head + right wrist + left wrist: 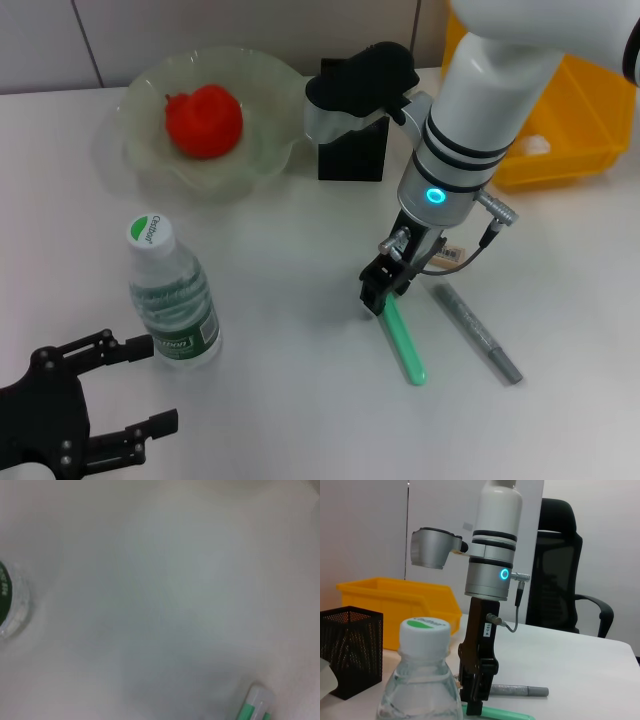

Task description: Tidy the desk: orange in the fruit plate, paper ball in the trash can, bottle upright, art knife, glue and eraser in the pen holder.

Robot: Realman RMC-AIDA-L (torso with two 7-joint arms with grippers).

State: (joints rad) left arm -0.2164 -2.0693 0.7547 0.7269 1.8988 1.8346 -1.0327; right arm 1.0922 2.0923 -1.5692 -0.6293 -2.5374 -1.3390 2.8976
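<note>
While the right claw point(381, 293) stands low over the desk point(290, 300) at the upper end of the green stick point(404, 342), I cannot tell whether its jaws have closed on it. A glancing grip could roll it against the grey pen point(478, 334) nearby. The pen holder point(352, 148) waits behind; the left claw point(110, 390), open and empty, rests beside the upright bottle point(170, 296).

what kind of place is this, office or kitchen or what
Most likely an office or lab room set up as a desk-tidying workspace: a white table bearing a black mesh pen holder, a yellow trash can and a grey pen, with a black office chair behind.
</note>
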